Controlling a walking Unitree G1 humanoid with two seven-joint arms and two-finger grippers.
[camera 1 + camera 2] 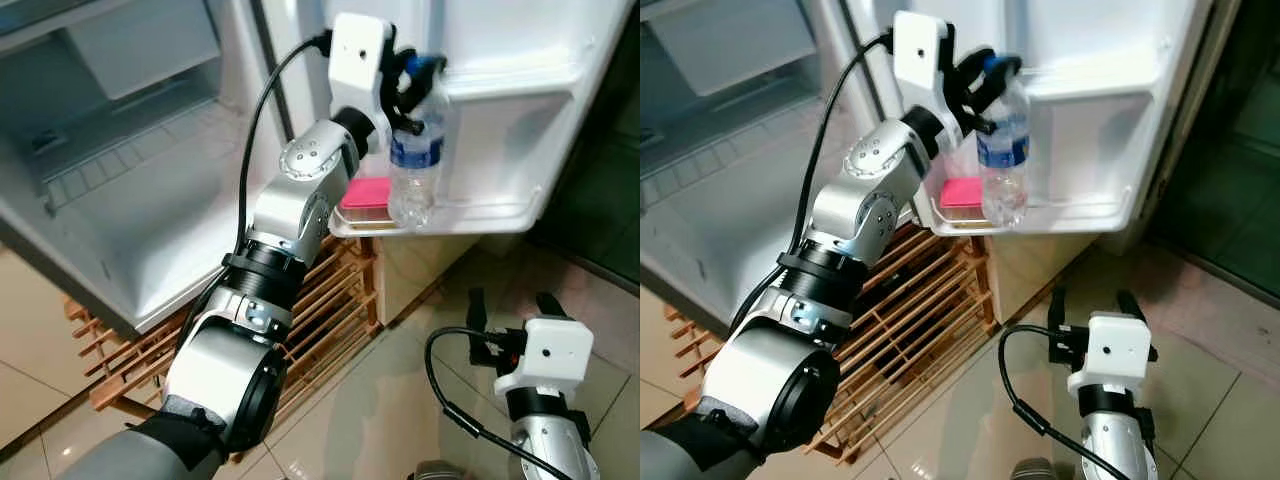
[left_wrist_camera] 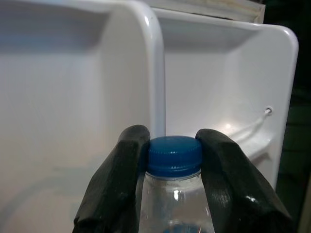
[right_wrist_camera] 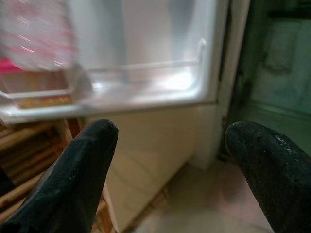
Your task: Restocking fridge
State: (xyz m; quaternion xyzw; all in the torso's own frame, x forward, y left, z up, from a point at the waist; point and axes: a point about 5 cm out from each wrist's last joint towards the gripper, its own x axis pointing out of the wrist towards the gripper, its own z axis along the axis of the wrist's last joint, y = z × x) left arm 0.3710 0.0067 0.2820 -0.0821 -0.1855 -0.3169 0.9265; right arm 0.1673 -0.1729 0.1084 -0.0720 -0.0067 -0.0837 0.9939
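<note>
A clear water bottle [image 1: 414, 160] with a blue cap [image 2: 173, 154] and blue label stands upright, its base at the lower shelf [image 1: 480, 215] of the open fridge door. My left gripper [image 1: 412, 78] is shut on the bottle's neck just under the cap; in the left wrist view both black fingers [image 2: 121, 179] press the cap's sides. A pink box [image 1: 366, 193] lies on the same shelf beside the bottle. My right gripper [image 1: 512, 305] hangs low over the floor, open, with nothing between its fingers [image 3: 73, 174].
The fridge's main compartment [image 1: 130, 200] stands open at the left, with white shelves. A wooden slatted rack [image 1: 320, 310] sits on the floor under the door. Tiled floor [image 1: 400, 400] lies in front. An upper door shelf [image 1: 510, 80] is behind the bottle.
</note>
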